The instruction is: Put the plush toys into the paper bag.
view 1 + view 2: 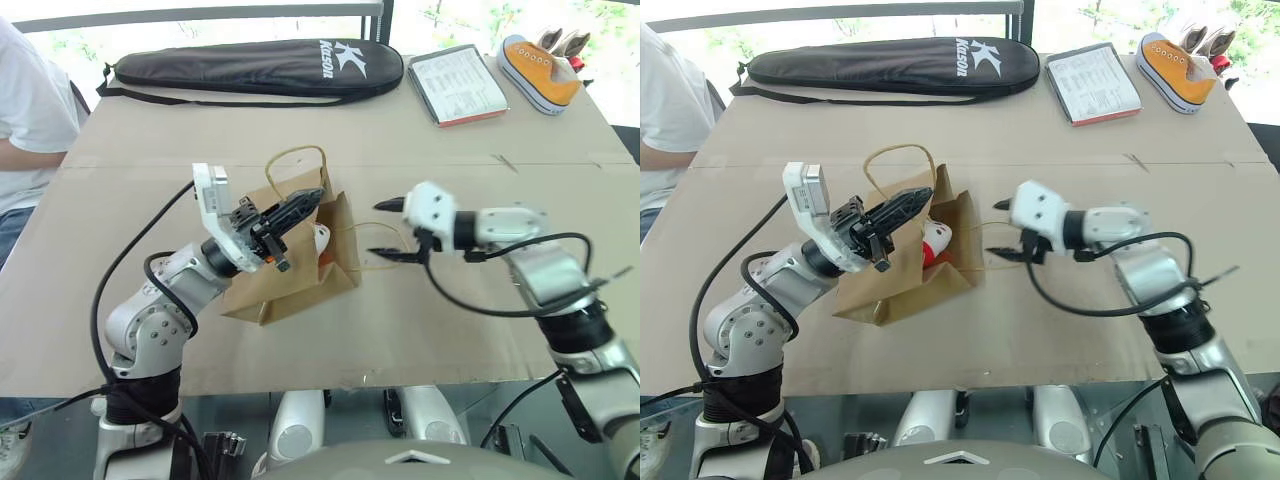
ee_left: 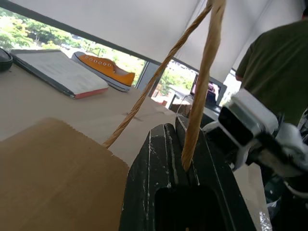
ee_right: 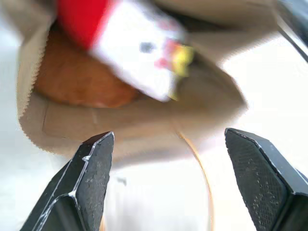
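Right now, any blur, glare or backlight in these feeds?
Right wrist view: the white toy and orange-brown toy inside the paper bag are smeared, while the fingertips stay sharp. Left wrist view: windows behind the sneaker are bright but not blown out; the handle is crisp. Head views: even daylight, with bright washout beyond the table.

- A tan table (image 1: 450, 330) carries everything and serves as the landmark.
- A long black racket case (image 1: 260, 68) lies along the table's far edge.
- A clipboard with printed sheets (image 1: 458, 85) lies beside the case, toward the table's far right corner.
- An orange-yellow sneaker (image 1: 538, 71) sits at that corner.
- A person in a white shirt (image 1: 28, 110) sits at the table's left side.
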You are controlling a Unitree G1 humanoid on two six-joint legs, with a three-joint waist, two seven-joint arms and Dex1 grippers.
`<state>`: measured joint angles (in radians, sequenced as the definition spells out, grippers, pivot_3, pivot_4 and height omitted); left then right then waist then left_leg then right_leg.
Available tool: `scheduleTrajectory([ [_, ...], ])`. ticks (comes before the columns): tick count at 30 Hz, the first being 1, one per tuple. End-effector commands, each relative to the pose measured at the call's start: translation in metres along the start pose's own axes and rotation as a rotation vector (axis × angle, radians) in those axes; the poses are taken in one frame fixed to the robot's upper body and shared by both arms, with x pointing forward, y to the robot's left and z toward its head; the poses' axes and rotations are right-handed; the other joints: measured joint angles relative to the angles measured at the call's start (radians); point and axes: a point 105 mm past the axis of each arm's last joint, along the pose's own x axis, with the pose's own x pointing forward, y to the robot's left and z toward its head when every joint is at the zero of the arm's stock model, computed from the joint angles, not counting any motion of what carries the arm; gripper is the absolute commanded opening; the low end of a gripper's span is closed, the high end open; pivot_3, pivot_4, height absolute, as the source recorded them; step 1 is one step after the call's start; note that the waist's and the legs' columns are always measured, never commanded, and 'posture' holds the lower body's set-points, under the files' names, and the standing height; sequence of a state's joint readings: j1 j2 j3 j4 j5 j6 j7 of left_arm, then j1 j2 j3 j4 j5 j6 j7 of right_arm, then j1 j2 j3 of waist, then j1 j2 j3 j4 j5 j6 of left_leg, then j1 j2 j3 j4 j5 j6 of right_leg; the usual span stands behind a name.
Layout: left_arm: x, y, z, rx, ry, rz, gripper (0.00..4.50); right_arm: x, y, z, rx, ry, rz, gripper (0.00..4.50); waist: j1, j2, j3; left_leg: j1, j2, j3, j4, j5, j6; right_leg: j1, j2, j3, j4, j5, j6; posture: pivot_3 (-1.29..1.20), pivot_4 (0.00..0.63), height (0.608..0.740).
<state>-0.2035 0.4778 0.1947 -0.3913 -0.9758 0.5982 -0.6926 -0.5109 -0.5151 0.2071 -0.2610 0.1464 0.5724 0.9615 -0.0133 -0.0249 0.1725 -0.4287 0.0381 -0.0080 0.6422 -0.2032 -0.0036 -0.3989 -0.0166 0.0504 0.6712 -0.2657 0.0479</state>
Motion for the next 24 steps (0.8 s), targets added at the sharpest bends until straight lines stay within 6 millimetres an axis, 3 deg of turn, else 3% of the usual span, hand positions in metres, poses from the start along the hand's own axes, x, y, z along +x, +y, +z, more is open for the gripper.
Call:
scheduleTrajectory([
  [1, 0.001, -0.013, 0.012, 0.056, -0.037, -0.047, 0.0, -0.008, 0.002, -0.032, 0.326, 0.112, -0.104, 3.51, 0.0, 0.0, 0.0, 0.0, 0.0, 0.0, 0.0, 0.0, 0.0, 0.0, 0.0, 0.0, 0.0, 0.0, 0.0, 0.0, 0.15, 0.74],
  [3, -0.004, -0.015, 0.012, 0.054, -0.035, -0.051, 0.0, -0.004, 0.006, -0.041, 0.527, 0.099, -0.119, 3.51, -0.007, 0.0, 0.0, 0.0, 0.0, 0.001, 0.0, 0.0, 0.0, 0.0, 0.0, 0.001, 0.0, 0.0, 0.0, 0.0, 0.15, 0.74],
  [7, -0.014, -0.013, 0.012, 0.053, -0.026, -0.023, 0.0, 0.005, 0.018, -0.052, 0.695, 0.112, -0.085, 3.51, -0.017, 0.0, 0.0, 0.0, 0.0, 0.002, -0.001, 0.0, 0.0, -0.001, 0.001, 0.002, 0.0, 0.0, 0.0, 0.0, 0.15, 0.74],
  [10, -0.02, -0.01, 0.012, 0.063, -0.014, -0.006, 0.0, 0.015, 0.02, -0.041, 0.854, 0.006, -0.027, 3.51, -0.02, 0.0, 0.0, 0.0, 0.0, 0.002, 0.0, 0.0, 0.0, -0.001, 0.001, 0.002, 0.0, 0.0, 0.0, 0.0, 0.15, 0.74],
  [13, -0.022, -0.009, 0.013, 0.073, -0.012, -0.001, 0.0, 0.019, 0.025, -0.03, 0.864, -0.033, 0.038, 2.67, -0.024, 0.0, 0.0, 0.0, 0.0, 0.002, 0.0, 0.0, 0.0, -0.001, 0.002, 0.002, -0.001, 0.0, 0.0, 0.0, 0.15, 0.74],
  [18, -0.022, -0.011, 0.015, 0.074, -0.026, 0.003, 0.0, 0.01, 0.013, 0.0, 0.899, -0.235, 0.066, 0.24, -0.024, 0.0, 0.0, -0.001, 0.0, 0.001, 0.0, 0.0, 0.0, -0.001, 0.002, 0.002, -0.001, 0.0, 0.0, 0.0, 0.15, 0.74],
  [22, -0.02, -0.014, 0.022, 0.052, -0.057, -0.019, 0.0, -0.017, -0.002, 0.042, 0.868, -0.496, 0.098, 0.11, -0.022, 0.0, 0.0, -0.001, 0.0, 0.001, 0.0, 0.0, 0.0, -0.001, 0.002, 0.002, -0.001, 0.0, 0.0, 0.0, 0.15, 0.74],
  [24, -0.02, -0.012, 0.026, 0.04, -0.056, -0.039, 0.0, -0.037, 0.004, 0.07, 0.826, -0.618, 0.198, 0.11, -0.022, 0.0, 0.0, -0.002, 0.0, 0.001, 0.0, 0.0, 0.0, -0.001, 0.002, 0.002, -0.001, 0.0, 0.0, 0.0, 0.15, 0.74],
])
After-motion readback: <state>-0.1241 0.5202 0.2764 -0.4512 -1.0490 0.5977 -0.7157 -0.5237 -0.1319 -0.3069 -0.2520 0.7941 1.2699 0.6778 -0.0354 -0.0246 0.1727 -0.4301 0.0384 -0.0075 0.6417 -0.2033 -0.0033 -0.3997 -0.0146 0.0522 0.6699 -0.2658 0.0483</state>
